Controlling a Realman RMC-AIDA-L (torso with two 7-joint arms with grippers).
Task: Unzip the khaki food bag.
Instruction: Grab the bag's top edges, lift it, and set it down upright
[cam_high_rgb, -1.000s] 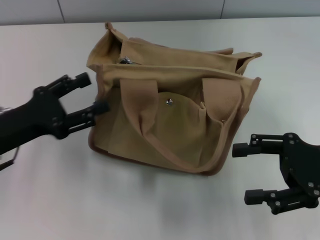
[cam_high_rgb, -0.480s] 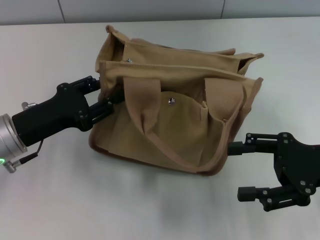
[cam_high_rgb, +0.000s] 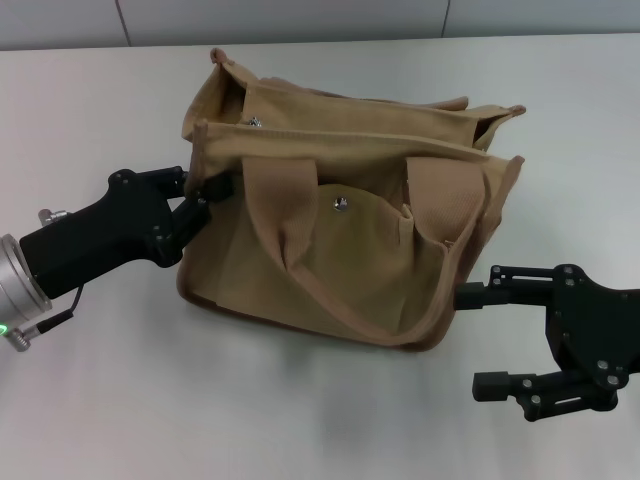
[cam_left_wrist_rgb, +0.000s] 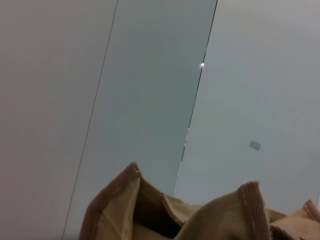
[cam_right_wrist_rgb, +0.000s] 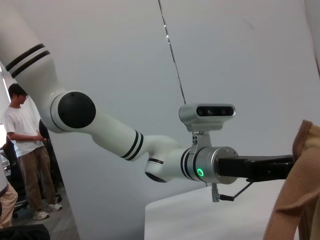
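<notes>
Khaki food bag (cam_high_rgb: 340, 230) end now pinched by left hand (cam_high_rgb: 205, 188) — right hand (cam_high_rgb: 478, 340) unmoved, fingers apart.

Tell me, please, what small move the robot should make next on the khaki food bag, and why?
Probably bring the right gripper up to the zipper pull at the top. The left gripper looks closed on the khaki food bag at its left end, bracing it, while the right gripper hangs open at the bag's lower right corner, holding nothing, and the pull is untouched.

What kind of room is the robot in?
Probably a robot lab or test room: a plain white table, bare pale wall panels, a person standing by, and only the khaki food bag to practise on.
</notes>
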